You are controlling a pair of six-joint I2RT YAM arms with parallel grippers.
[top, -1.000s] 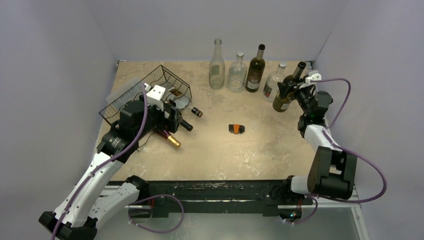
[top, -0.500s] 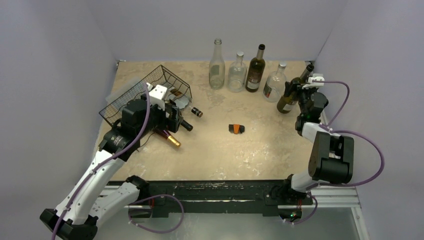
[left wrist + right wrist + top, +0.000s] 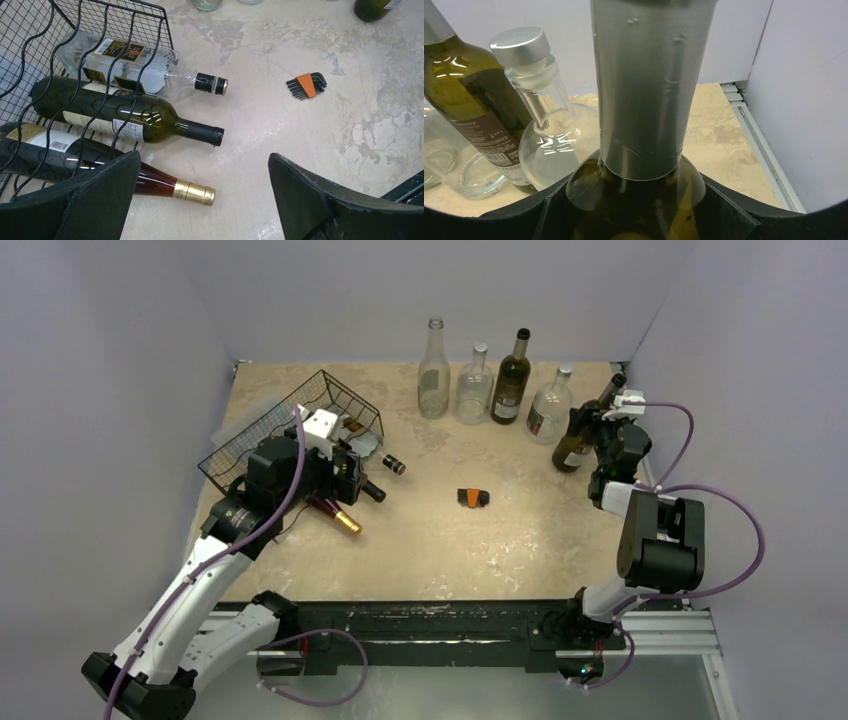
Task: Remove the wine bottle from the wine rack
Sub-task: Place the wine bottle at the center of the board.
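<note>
One wine bottle [image 3: 644, 100] is off the wine rack [image 3: 30, 30] — far across the table from it, tilted, clamped at the shoulder by the right gripper [image 3: 636, 220] and seemingly not yet released. Three bottles [image 3: 125, 112] lie in the rack — the left gripper [image 3: 200, 195] hovers over them, jaws wide apart.

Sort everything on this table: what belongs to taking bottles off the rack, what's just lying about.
Job: wine rack; clear bottle, green bottle and gold-capped bottle lying in it; olive bottle held in the right gripper.
Lying about: hex key set; four upright bottles by the back wall.
</note>
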